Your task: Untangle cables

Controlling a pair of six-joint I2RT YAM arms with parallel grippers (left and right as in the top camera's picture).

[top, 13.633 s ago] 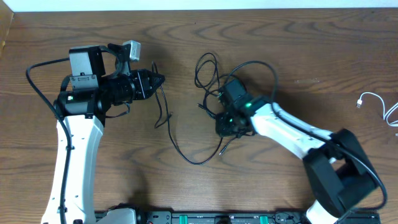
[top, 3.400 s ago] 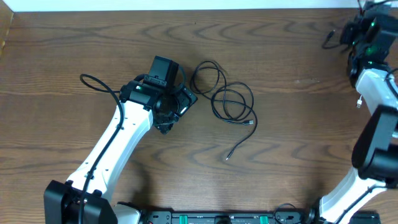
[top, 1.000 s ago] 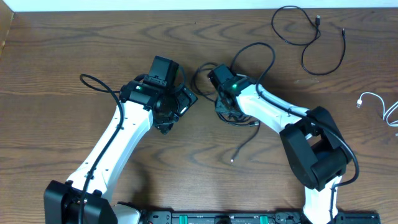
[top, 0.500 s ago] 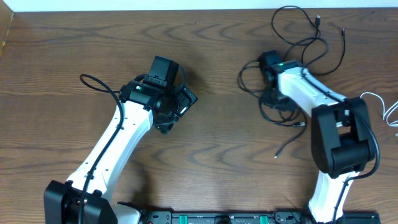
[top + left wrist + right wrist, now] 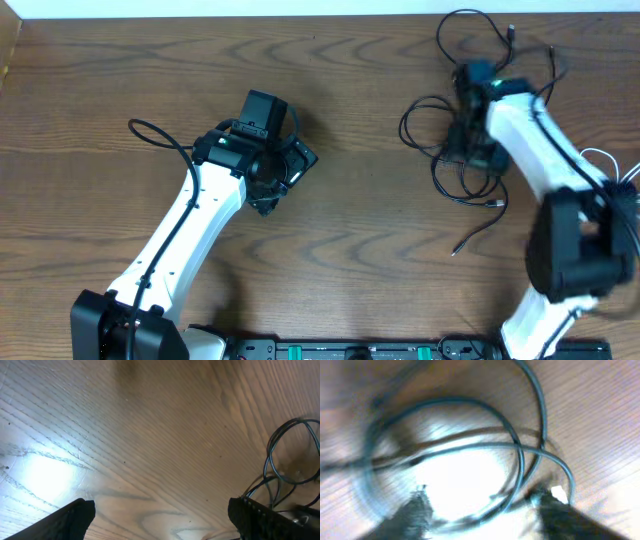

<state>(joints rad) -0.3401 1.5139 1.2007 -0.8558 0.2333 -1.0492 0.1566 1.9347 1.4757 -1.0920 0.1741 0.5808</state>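
Cables [image 5: 520, 450] lie looped beneath the right gripper [image 5: 485, 510], its jaws spread and seemingly empty, so I'd pinch one strand clear of the crossing

Heavy right-wrist motion blur, bright tabletop [image 5: 45, 472] glare

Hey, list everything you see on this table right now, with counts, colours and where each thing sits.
Far black cable: one, black; looped at the far right corner.
Near black cable: one, black; coiled under the right arm, tail trailing toward the near edge.
White cable: one, white; right edge, partly out of view.
Table: one, brown wood; under everything.
Base rail: one, black with green marks; near edge.
Arms: two, white with black joints; left arm mid-left.
Tools: two, dark; left tool open above wood, right tool open over the coiled cable, blurred.
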